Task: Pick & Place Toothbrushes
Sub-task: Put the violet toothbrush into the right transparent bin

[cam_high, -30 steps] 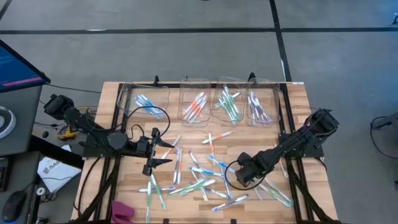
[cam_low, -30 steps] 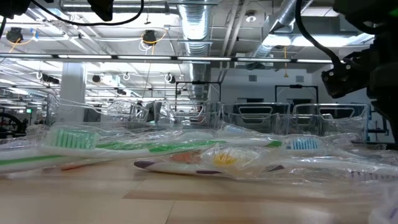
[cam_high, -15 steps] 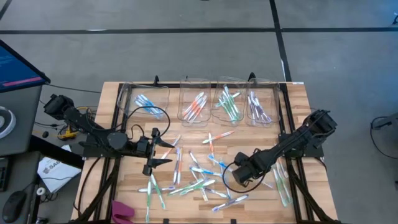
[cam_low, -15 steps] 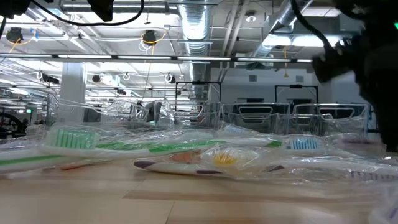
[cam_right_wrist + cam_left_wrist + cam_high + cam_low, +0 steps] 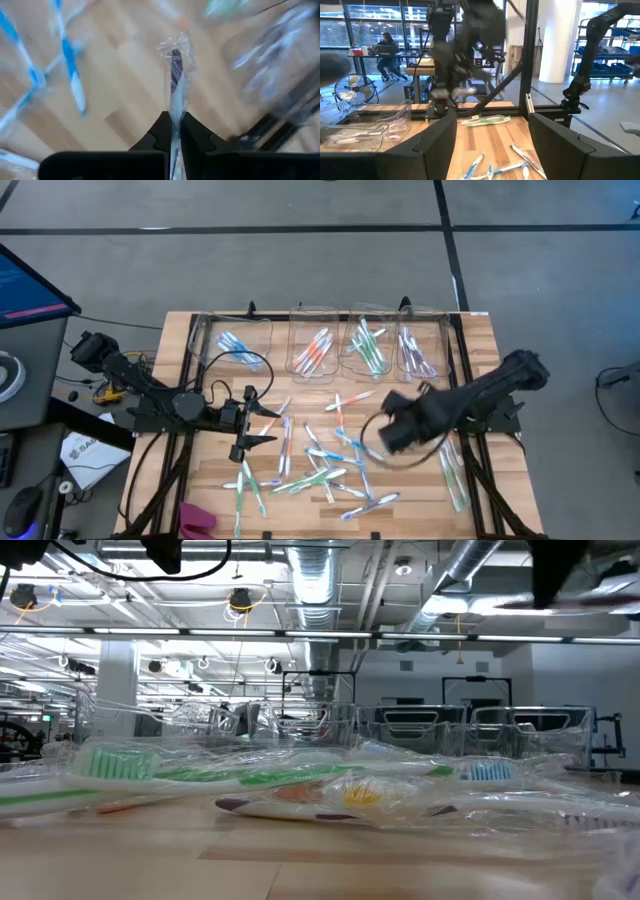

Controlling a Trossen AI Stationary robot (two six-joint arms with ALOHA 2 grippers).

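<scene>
Toothbrush (image 5: 174,75), purple, in clear wrap, pinched in right claw (image 5: 174,131), up off worktop (image 5: 470,360) just below the purple bin (image 5: 415,352). Other toothbrushes (image 5: 320,465) scattered mid-worktop. Left claw (image 5: 262,430) spread wide, empty, at scatter's left edge.

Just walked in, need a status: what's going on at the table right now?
The right gripper is shut on a wrapped purple toothbrush and is held above the table, near the four clear bins at the back, which hold brushes grouped by colour. Many loose toothbrushes lie scattered mid-table. The left gripper is open, high over the left side of the pile, holding nothing.
</scene>
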